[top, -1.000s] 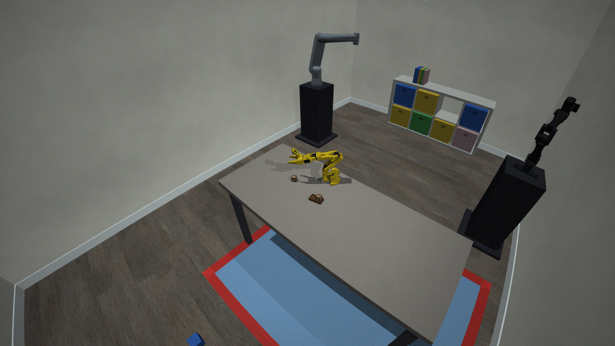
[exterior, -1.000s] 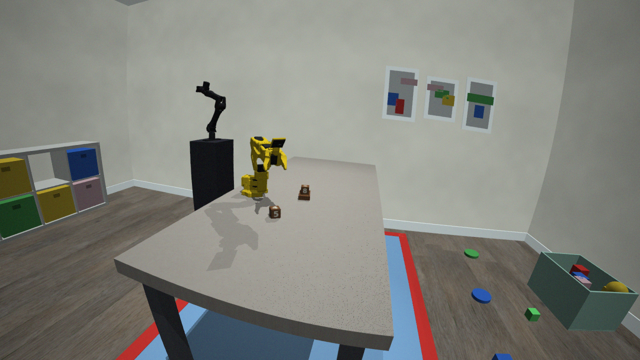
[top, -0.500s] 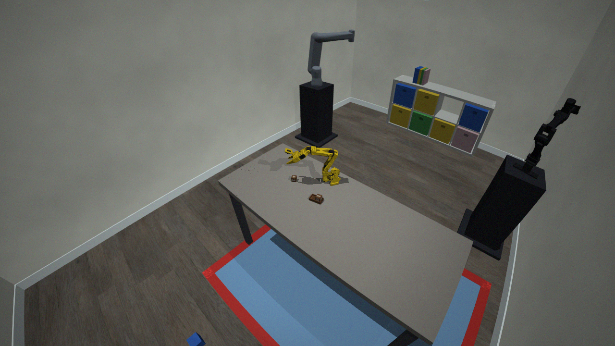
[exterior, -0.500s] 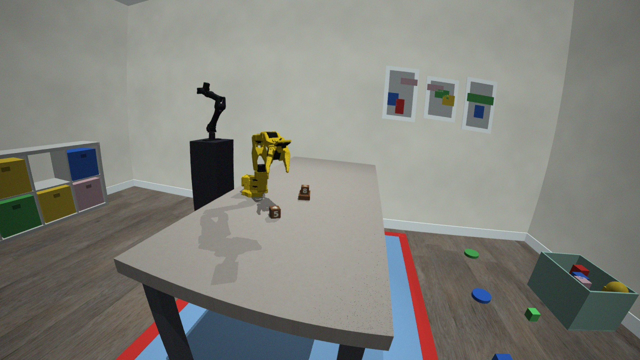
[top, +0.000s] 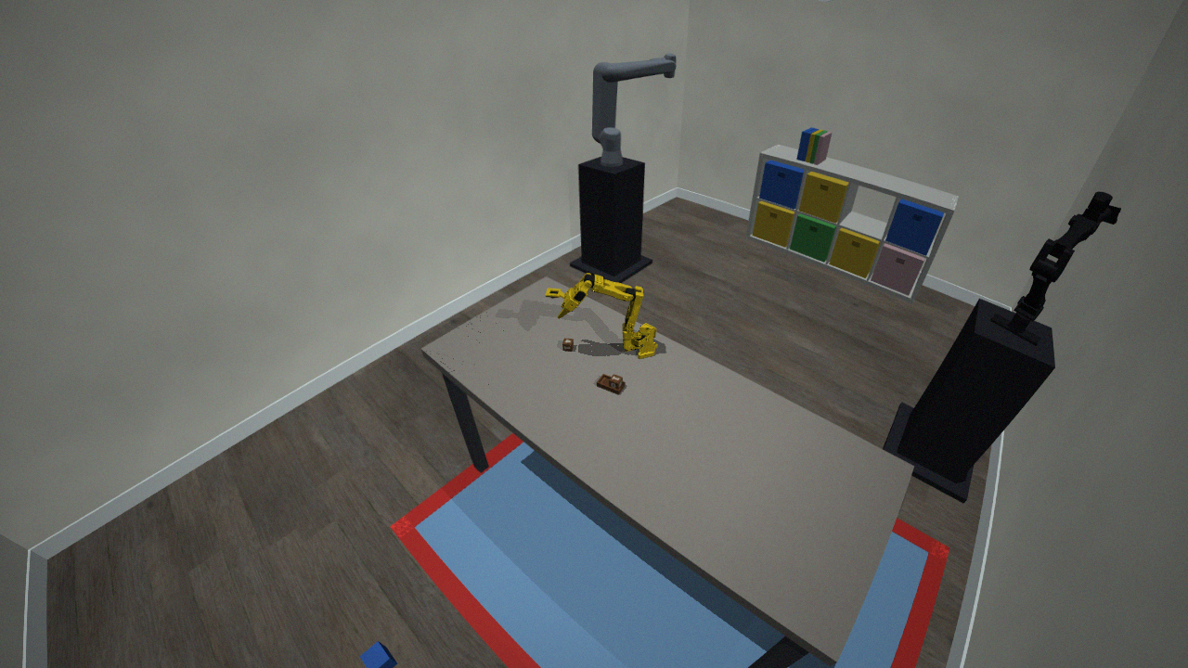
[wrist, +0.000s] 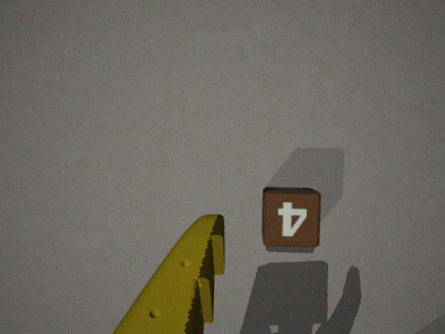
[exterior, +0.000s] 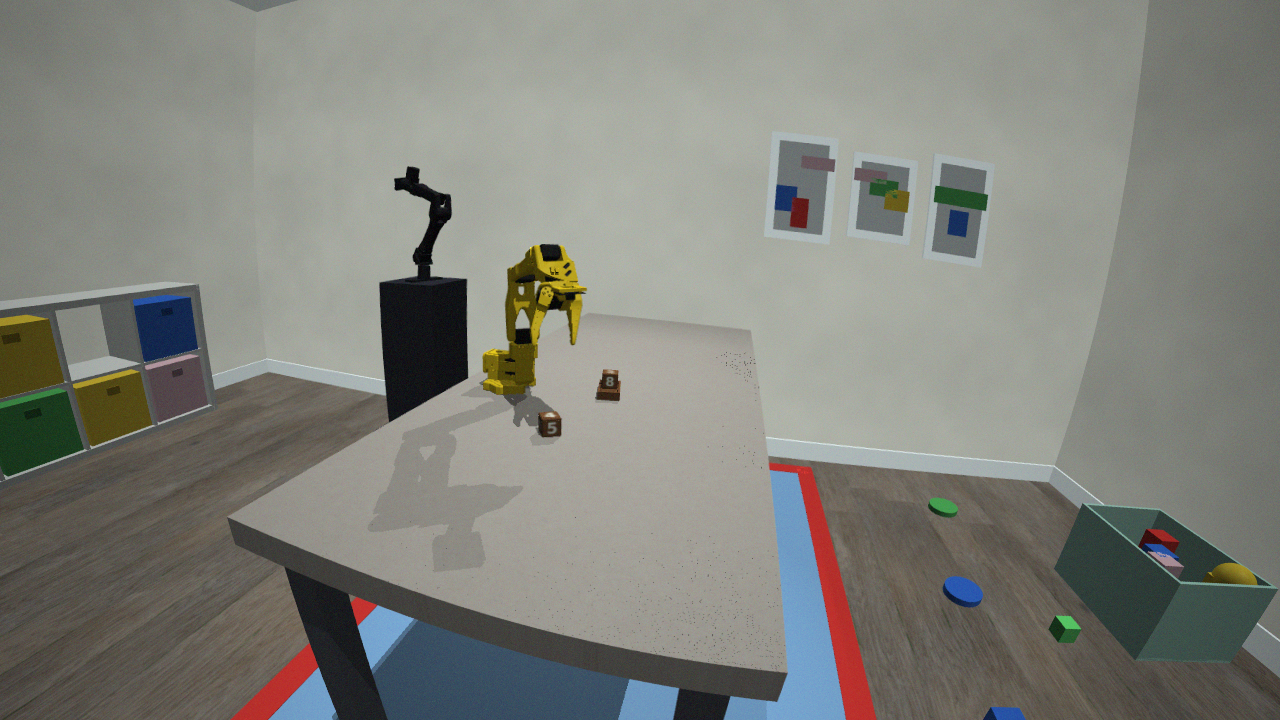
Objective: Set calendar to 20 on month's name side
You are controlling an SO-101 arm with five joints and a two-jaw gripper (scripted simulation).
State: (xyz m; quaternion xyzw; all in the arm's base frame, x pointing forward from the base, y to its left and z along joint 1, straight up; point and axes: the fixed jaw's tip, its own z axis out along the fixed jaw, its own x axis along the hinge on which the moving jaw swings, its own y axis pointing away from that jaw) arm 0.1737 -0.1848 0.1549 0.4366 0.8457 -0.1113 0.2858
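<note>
A loose brown cube (top: 568, 343) (exterior: 549, 424) (wrist: 291, 217) lies on the table (top: 705, 465) (exterior: 581, 519). It shows a 4 on top in the wrist view and a 5 on one side in the exterior view. The small brown tray (top: 606, 385) (exterior: 607, 395) lies flat nearer the table's middle. It holds one cube (top: 615, 381) (exterior: 609, 381) showing an 8. My yellow gripper (top: 564, 314) (exterior: 562, 335) points down, well above the table and a little beyond the loose cube. It is open and empty. One yellow jaw (wrist: 173, 303) shows in the wrist view, left of the cube.
The arm's base (top: 641, 340) (exterior: 508, 368) stands close to both cubes. The table's far edge (top: 490, 309) is near the gripper. Two other robot arms on black pedestals (top: 611, 217) (top: 980, 390) stand off the table.
</note>
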